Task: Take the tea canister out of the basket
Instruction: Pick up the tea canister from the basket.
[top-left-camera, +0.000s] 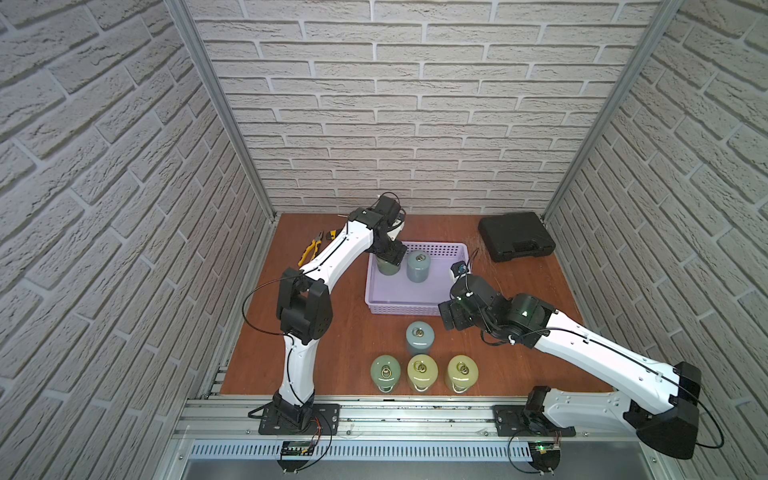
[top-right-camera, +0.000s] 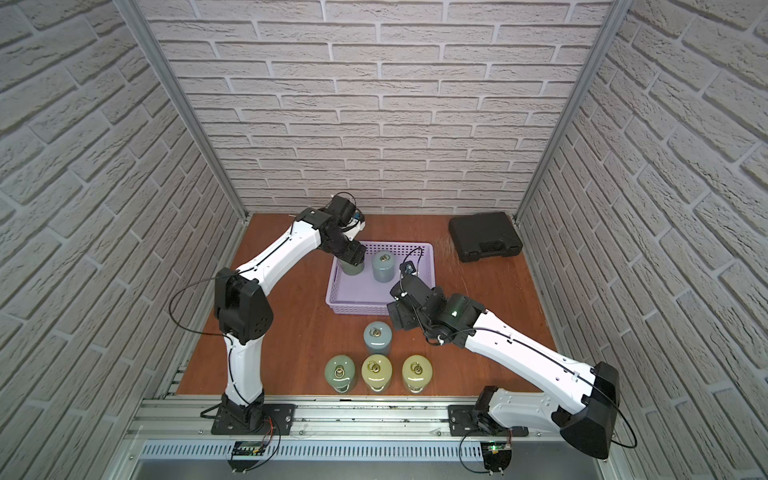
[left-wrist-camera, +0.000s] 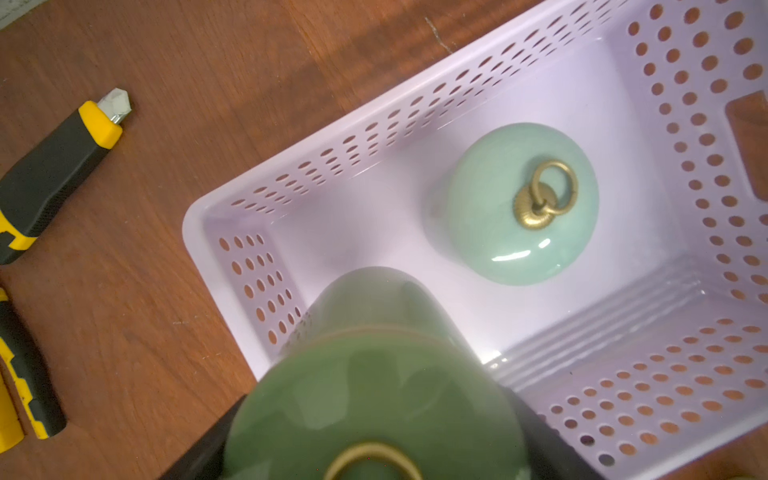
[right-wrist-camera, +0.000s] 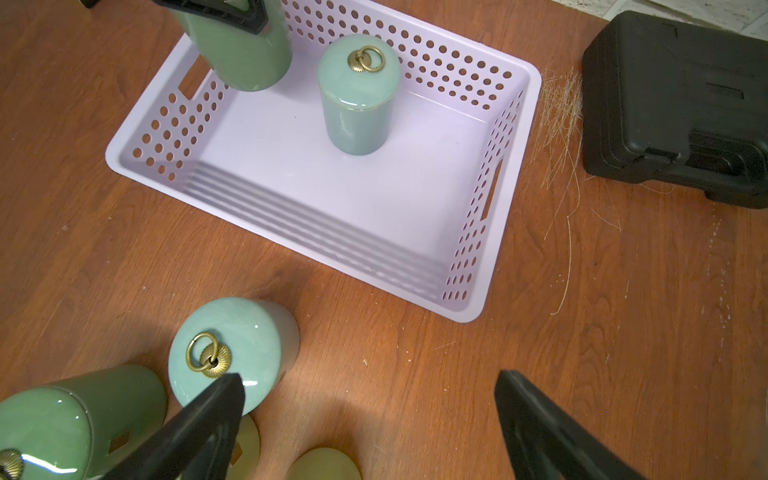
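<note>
While the left tool (top-left-camera: 390, 254) is clamped from above on the lid of the dark green tea canister (top-left-camera: 388, 268), that canister is in the far left corner of the basket (top-left-camera: 399, 308), close to both corner walls. Whether its base touches the basket floor cannot be told. In the left wrist view, black fingers (left-wrist-camera: 552, 449) flank the lid on either side.

Small diamond marks on the sides of two canisters in the right wrist view are too small to read.

Just beside the gripped canister, a pale canister (top-left-camera: 419, 266) with a brass ring (right-wrist-camera: 368, 58) on its lid stands upright in the basket, apart from it.

Spread wide with nothing between its fingers, the right tool (right-wrist-camera: 370, 378) hovers over the tabletop (top-left-camera: 340, 353) by the basket's near right corner.

In front of the basket stands a lone pale canister (top-left-camera: 419, 337). Nearer the robot is a row of a green canister (top-left-camera: 385, 372) and two yellowish canisters (top-left-camera: 422, 372).

Yellow-handled pliers (top-left-camera: 311, 248) and a utility knife (left-wrist-camera: 58, 166) lie left of the basket. A black hard case (top-left-camera: 515, 237) lies to its far right, with straw-like fibres (right-wrist-camera: 561, 124) between case and basket.
</note>
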